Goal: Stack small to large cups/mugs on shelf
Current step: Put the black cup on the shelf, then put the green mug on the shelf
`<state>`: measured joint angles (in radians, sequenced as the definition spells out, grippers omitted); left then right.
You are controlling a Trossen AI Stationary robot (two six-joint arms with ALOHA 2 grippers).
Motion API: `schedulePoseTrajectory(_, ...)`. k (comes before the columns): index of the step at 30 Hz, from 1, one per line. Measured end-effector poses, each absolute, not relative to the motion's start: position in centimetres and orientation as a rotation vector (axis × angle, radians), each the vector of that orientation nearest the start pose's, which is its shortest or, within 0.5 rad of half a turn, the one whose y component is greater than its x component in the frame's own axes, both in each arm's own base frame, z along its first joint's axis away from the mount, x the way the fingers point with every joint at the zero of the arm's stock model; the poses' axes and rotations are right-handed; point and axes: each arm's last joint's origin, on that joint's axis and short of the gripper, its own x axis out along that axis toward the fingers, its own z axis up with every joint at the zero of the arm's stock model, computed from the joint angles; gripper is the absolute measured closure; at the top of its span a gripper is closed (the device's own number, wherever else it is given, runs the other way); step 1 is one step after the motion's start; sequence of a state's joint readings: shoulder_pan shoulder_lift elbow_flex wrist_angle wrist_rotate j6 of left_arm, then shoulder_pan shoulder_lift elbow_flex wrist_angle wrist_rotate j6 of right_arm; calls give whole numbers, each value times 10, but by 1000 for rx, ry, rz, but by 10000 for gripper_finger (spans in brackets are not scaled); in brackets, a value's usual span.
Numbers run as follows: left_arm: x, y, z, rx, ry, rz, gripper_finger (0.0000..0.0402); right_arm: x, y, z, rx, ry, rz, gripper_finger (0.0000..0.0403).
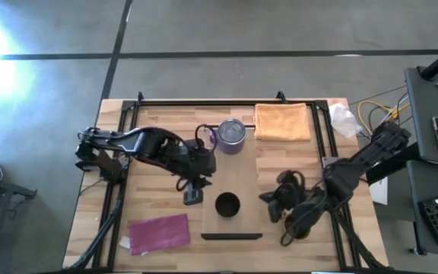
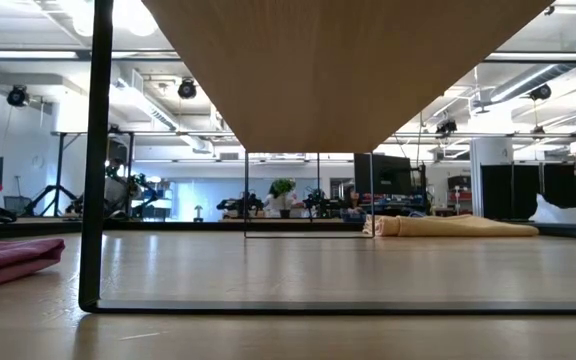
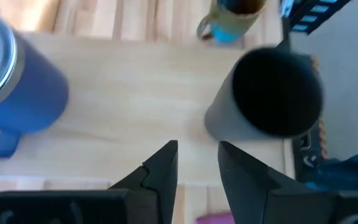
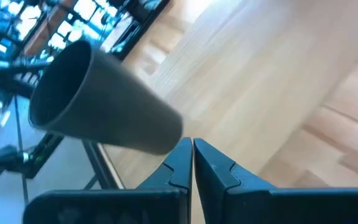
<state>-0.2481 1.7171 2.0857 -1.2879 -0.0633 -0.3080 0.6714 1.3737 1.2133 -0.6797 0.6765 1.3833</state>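
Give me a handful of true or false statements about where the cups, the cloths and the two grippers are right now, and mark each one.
1. The black cup stands upright on the shelf. True.
2. The purple mug is nested inside the black cup. False: it stands apart, at the shelf's far end.
3. The left gripper is closed on the black cup. False: its fingers are slightly apart and empty, beside the shelf's left edge.
4. The orange cloth lies on the table right of the purple mug. True.
5. The right gripper holds nothing, its fingers nearly together. True.
6. The purple cloth covers the shelf. False: it lies on the table, left of the shelf.
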Motion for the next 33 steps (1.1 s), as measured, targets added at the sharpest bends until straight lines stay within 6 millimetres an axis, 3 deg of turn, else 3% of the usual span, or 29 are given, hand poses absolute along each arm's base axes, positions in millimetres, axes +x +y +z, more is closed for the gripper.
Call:
schedulePoseTrajectory(5,320,-81,409,-127,994,-22,301,221,153,325,826,469,-437,394)
schedulePoseTrajectory(12,335,-87,380,-157,990,-29,301,226,157,317,815,486,-457,394)
schedulePoseTrajectory(26,351,-99,371,-262,895,-129,301,226,157,312,800,513,-485,394)
schedulePoseTrajectory(33,347,-96,358,-230,969,-82,301,224,158,310,818,548,-480,394)
